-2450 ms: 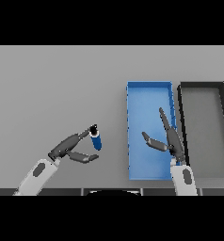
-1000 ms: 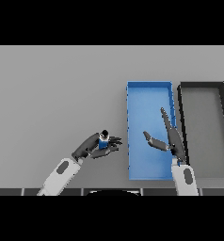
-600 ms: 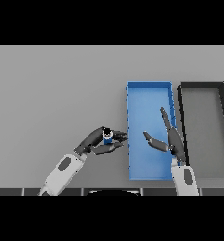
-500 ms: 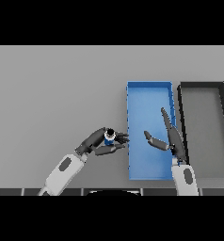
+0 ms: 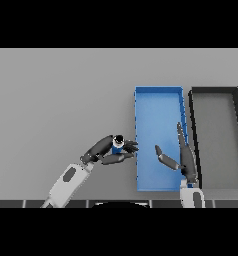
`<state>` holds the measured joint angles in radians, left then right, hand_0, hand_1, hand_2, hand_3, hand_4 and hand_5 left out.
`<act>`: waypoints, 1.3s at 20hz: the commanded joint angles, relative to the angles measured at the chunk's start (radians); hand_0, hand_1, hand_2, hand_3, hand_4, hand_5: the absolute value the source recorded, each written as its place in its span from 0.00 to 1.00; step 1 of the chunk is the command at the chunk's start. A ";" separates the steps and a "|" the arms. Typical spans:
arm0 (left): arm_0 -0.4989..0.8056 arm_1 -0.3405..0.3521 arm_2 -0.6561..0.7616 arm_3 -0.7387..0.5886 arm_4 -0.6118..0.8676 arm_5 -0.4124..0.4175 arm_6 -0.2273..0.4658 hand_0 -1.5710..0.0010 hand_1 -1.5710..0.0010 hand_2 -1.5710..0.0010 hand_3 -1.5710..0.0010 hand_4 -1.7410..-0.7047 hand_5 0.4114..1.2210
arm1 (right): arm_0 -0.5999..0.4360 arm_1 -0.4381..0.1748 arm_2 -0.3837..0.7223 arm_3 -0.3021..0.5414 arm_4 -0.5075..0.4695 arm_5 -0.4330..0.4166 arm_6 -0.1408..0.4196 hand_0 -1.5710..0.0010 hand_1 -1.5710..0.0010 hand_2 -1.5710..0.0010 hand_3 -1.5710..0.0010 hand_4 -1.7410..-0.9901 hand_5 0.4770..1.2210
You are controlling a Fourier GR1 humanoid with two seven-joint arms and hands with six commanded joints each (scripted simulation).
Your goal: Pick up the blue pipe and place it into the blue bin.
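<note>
The blue pipe (image 5: 117, 145) is a short blue cylinder with a pale open end, held upright-tilted just left of the blue bin (image 5: 159, 99). My left hand (image 5: 105, 151) is shut on it, fingers and thumb curled round it, close to the bin's left wall. The blue bin is a long rectangular tray in the right half of the table. My right hand (image 5: 185, 159) hovers open over the bin's near right part, fingers straight and pointing away, thumb spread to the left.
A dark grey bin (image 5: 216, 95) of about the same size stands right beside the blue bin, on its right. The grey table (image 5: 56, 100) stretches wide to the left and far side.
My left hand has carried the blue pipe to the right, from mid-table to the blue bin's left wall. The right hand has hardly moved.
</note>
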<state>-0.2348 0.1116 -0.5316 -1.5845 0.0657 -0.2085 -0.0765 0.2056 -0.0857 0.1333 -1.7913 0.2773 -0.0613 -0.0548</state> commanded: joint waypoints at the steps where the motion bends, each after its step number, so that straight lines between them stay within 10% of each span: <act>1: 0.006 -0.002 -0.001 -0.001 -0.007 0.000 0.003 0.00 0.00 0.00 0.00 0.26 1.00 | 0.017 0.005 0.007 -0.015 0.015 -0.010 0.006 1.00 1.00 1.00 1.00 0.74 0.14; 7: 0.001 -0.022 0.015 0.025 -0.039 -0.021 -0.011 0.00 0.00 0.00 0.00 0.26 1.00 | 0.004 -0.001 0.000 -0.126 -0.142 0.083 -0.103 1.00 0.99 0.98 1.00 0.75 0.15; 15: 0.000 -0.035 0.034 0.004 -0.063 -0.052 0.013 0.00 0.00 0.00 0.00 0.26 1.00 | -0.127 -0.198 0.069 -0.326 -0.267 0.300 0.217 1.00 1.00 1.00 1.00 0.71 0.08; 26: 0.021 -0.060 0.049 -0.010 -0.103 -0.085 0.029 0.00 0.00 0.00 0.00 0.26 1.00 | -0.410 -0.160 0.218 -0.301 -0.347 0.412 0.397 1.00 1.00 1.00 1.00 0.70 0.06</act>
<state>-0.2136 0.0512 -0.4833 -1.5949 -0.0386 -0.2954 -0.0492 -0.2051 -0.2456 0.3519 -2.0901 -0.0701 0.3510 0.3413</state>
